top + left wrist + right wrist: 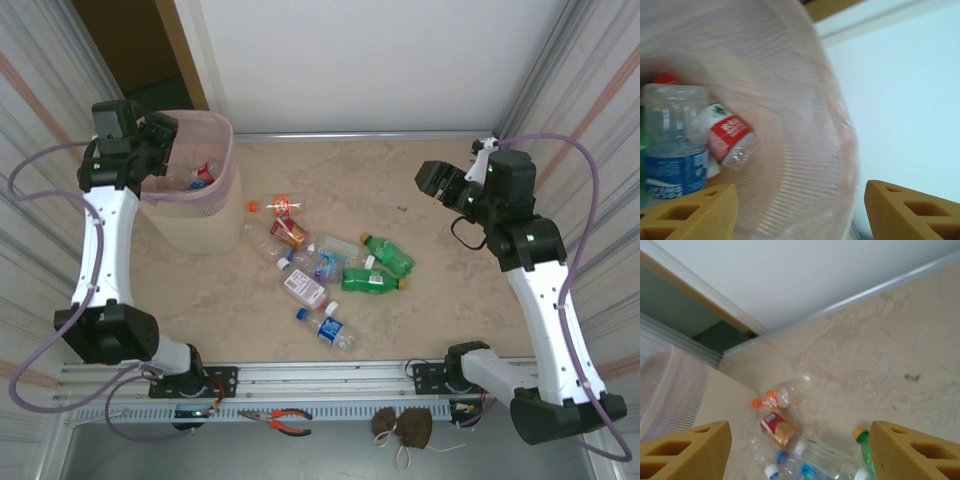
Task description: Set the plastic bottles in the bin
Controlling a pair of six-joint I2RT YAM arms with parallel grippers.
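**Bottles, bin and pincers: count on hand**

Near rail: one pair of orange-handled pliers point(290, 421). One brown pouch point(405, 426) lies to their right.

Table point(460, 320), middle: one loose heap of plastic bottles. I count nine, though the crowded centre leaves the figure unsure. Near to far:
- one blue-capped clear bottle point(327, 326)
- one white-labelled bottle point(303, 288)
- two green bottles, one lying crosswise point(370, 281) and one yellow-capped green bottle point(390, 255) just beyond it
- three clear ones bunched together, one with a blue cap and label, two with white caps
- one brown-labelled bottle point(289, 233)
- one orange-labelled bottle point(281, 207), farthest

Pincers: two.
- Right pincer point(432, 182): released, fingers apart with nothing between them. It hangs over bare table at the far right, well apart from the heap. The yellow-capped green bottle is the closest to it, lying nearer and to its left.
- Left pincer point(165, 135): released and empty, above the far-left rim of the bin and pointing into its mouth.

Bin point(195, 225): one, upright at the far left, left of the heap. The orange-labelled bottle lies near its right wall, apart from it.

Views compared:
- The top view gives a mere glimpse of red and blue inside the bin.
- The left wrist view looks down the ribbed wall. It shows one blue-labelled clear bottle point(675, 145) and one red-labelled bottle point(727, 137) touching its right side.
- The same view shows a red cap point(662, 79) behind them and a sliver of green at the left edge, so at least three lie inside, beyond the fingers.
- The right wrist view shows the heap's far half from low down.
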